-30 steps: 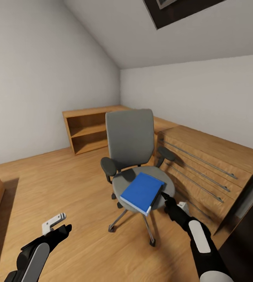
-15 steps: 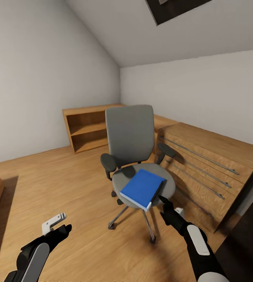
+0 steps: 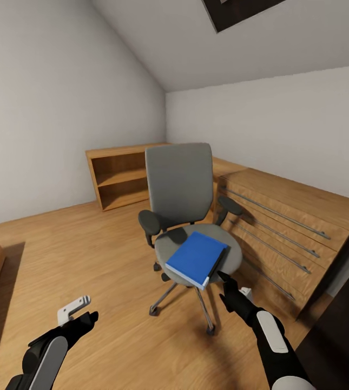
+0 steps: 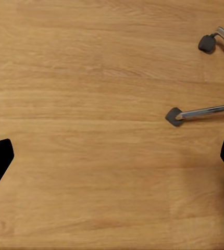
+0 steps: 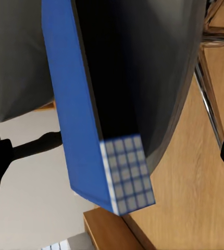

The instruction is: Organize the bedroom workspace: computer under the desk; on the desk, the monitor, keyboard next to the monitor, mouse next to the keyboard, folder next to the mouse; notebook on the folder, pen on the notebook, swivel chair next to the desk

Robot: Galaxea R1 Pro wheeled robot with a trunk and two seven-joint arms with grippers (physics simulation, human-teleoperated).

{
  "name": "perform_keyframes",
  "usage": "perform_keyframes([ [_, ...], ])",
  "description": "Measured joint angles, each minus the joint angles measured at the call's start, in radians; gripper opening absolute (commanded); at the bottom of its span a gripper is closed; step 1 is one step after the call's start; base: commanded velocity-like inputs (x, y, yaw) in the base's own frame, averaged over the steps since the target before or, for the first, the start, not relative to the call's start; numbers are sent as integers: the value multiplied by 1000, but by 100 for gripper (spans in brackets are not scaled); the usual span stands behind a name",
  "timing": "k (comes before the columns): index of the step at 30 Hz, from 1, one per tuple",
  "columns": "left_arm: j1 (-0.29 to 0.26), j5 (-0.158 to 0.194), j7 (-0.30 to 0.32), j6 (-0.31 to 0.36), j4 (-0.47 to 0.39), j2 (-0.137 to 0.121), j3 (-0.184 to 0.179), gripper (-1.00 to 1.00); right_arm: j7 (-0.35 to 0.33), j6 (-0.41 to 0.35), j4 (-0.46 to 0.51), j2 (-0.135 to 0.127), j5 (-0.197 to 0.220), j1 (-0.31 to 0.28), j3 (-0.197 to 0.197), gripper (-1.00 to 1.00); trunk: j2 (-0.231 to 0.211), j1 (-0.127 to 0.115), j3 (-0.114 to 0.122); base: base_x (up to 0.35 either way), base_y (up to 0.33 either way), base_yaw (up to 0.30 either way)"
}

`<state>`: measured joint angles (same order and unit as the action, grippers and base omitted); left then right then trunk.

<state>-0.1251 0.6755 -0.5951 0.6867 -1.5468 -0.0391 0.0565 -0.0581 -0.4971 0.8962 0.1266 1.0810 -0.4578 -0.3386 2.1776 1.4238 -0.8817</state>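
The blue folder (image 3: 197,258) lay flat on the grey seat of the swivel chair (image 3: 180,187), which stood on the light wood floor (image 3: 87,254) of the bedroom, beside a wooden drawer chest (image 3: 288,222) and in front of an open wooden shelf (image 3: 117,176). The right claw (image 3: 224,281) reached just beside the folder's near corner, its fingers spread apart on either side of that corner and closed on nothing. The left claw (image 3: 85,314) hung low over bare floor, also spread apart and empty, near the chair's castors (image 4: 173,115).
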Motion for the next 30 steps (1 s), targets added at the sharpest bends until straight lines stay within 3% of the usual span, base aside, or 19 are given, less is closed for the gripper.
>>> perform_keyframes([
  [17, 0, -3, -2, -3, -1, 1, 1, 100, 39, 0, -16, 1, 0, 0, 0, 100, 0, 0, 0, 0, 0, 0],
  [25, 0, -3, -3, -3, -3, 3, 1, 100, 41, -1, -16, 1, -1, 0, 2, 100, 42, 23, -19, 0, 0, 0],
  [27, 0, -3, -3, -3, -3, 3, 1, 100, 40, -2, -16, 2, -1, 0, 17, 100, 42, 23, -19, 0, 0, 0],
  [30, 0, -3, -2, -3, -2, 3, 1, 100, 35, -2, -16, 1, 2, 0, 89, 100, 42, 23, -19, 0, 0, 0],
])
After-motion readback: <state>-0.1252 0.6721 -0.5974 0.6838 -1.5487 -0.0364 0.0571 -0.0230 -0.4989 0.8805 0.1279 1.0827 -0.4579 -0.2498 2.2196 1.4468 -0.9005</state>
